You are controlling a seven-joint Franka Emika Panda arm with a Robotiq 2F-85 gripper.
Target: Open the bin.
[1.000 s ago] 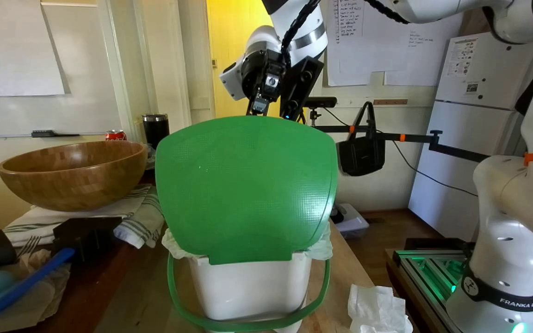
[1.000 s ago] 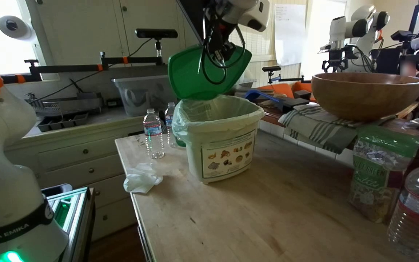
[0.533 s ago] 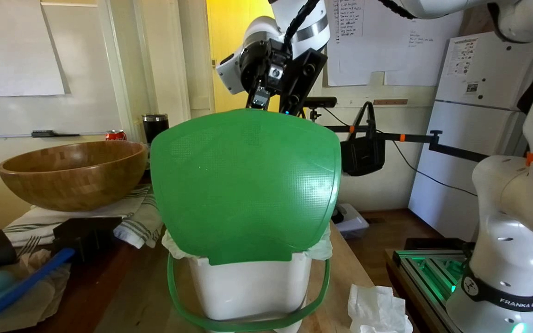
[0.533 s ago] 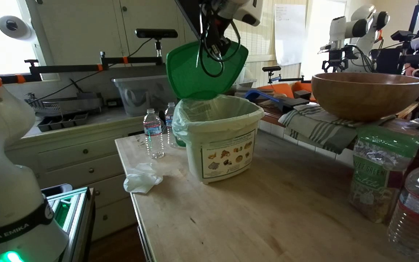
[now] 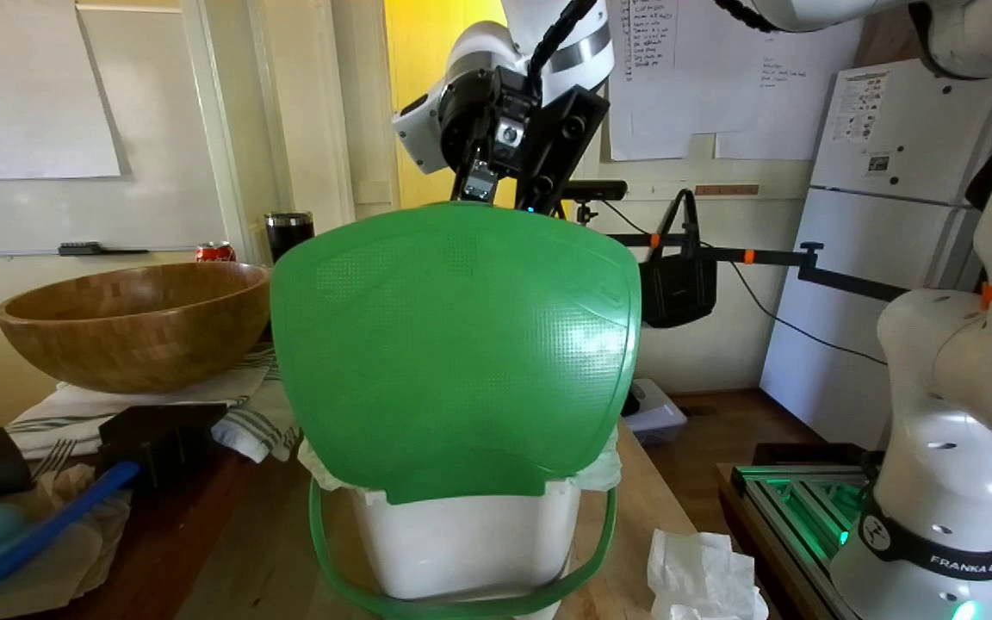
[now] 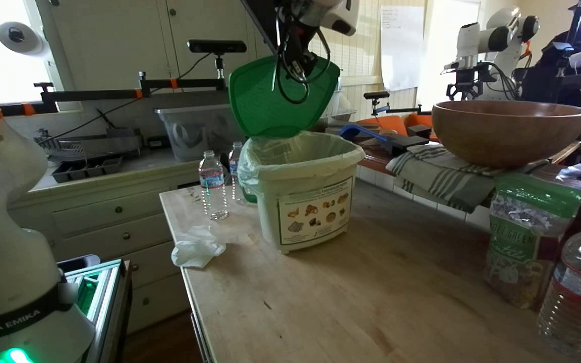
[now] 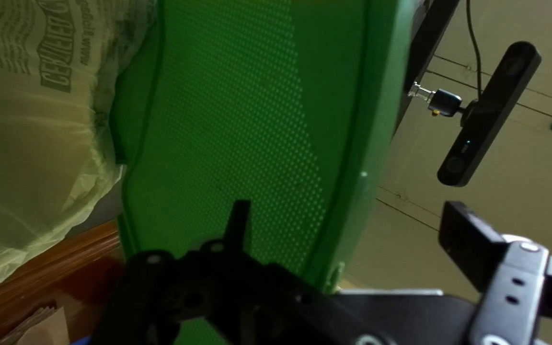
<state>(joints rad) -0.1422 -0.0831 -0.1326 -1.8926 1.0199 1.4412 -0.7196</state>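
Note:
The white bin [image 5: 466,542] stands on the table, and its label side shows in an exterior view [image 6: 315,214]. Its green lid [image 5: 453,353] is raised and leans back past upright, away from the lined opening [image 6: 310,151]. My gripper [image 7: 348,206] is open, with its fingers wide apart in the wrist view. One finger [image 7: 240,225] is over the inner face of the lid [image 7: 237,120]; the other is beyond the lid's edge. In an exterior view the gripper [image 6: 300,73] is against or close to the lid's inner side; contact cannot be told. In an exterior view the lid hides the fingertips.
Two water bottles [image 6: 213,186] stand beside the bin, with crumpled white paper [image 6: 197,247] near the table edge. A wooden bowl [image 6: 510,133] sits on striped towels. A green bag [image 6: 532,242] and another bottle [image 6: 578,292] are at the table's side. A camera bar [image 6: 104,95] runs behind.
The lid has swung further back, away from the bin's opening. My gripper has moved the same way with it. The bin has shifted slightly.

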